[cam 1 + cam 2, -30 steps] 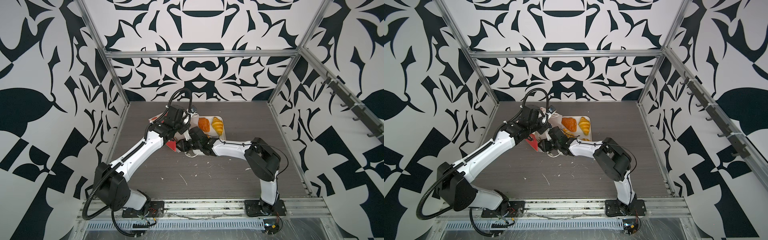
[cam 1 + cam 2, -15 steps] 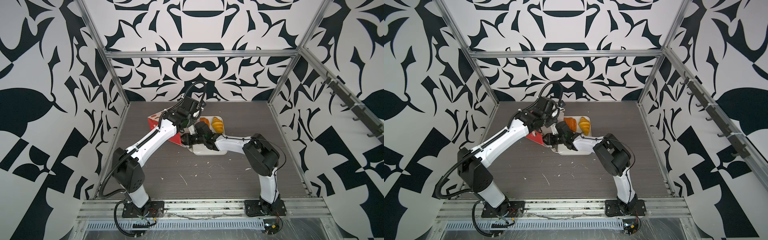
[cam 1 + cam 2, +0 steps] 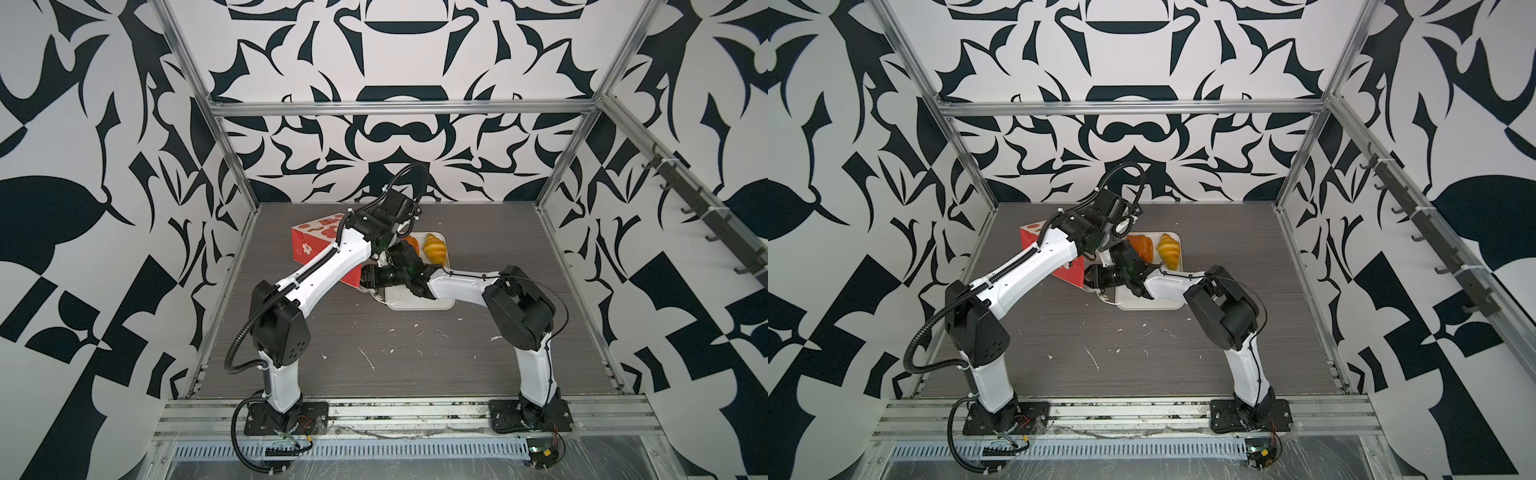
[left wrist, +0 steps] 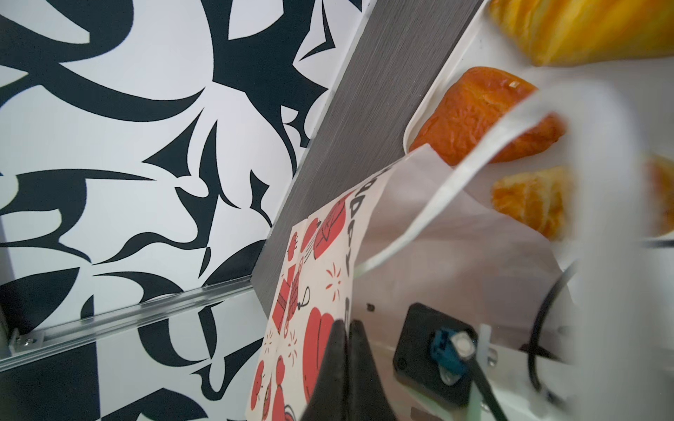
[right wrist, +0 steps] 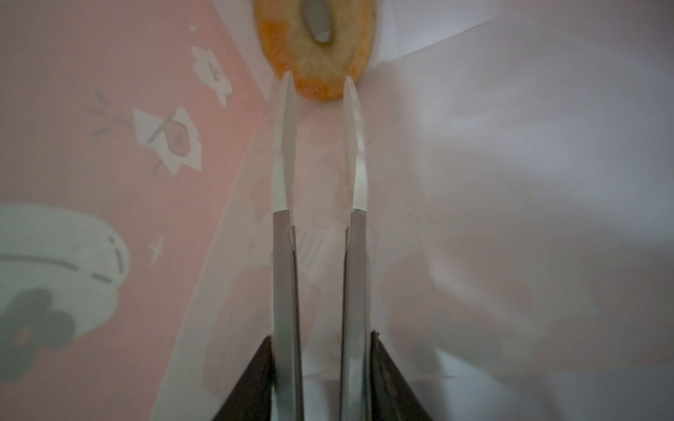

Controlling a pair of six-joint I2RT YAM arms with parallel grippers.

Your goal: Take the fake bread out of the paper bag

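Your left arm (image 3: 1034,268) stretched over the red paper bag (image 3: 1073,273), which sat tilted just left of the white tray (image 3: 1154,302). Your right arm (image 3: 1167,286) reached left across the tray to the bag's near end. A brown pastry (image 3: 1142,247) and a yellow croissant (image 3: 1170,250) lay side by side at the tray's far end.
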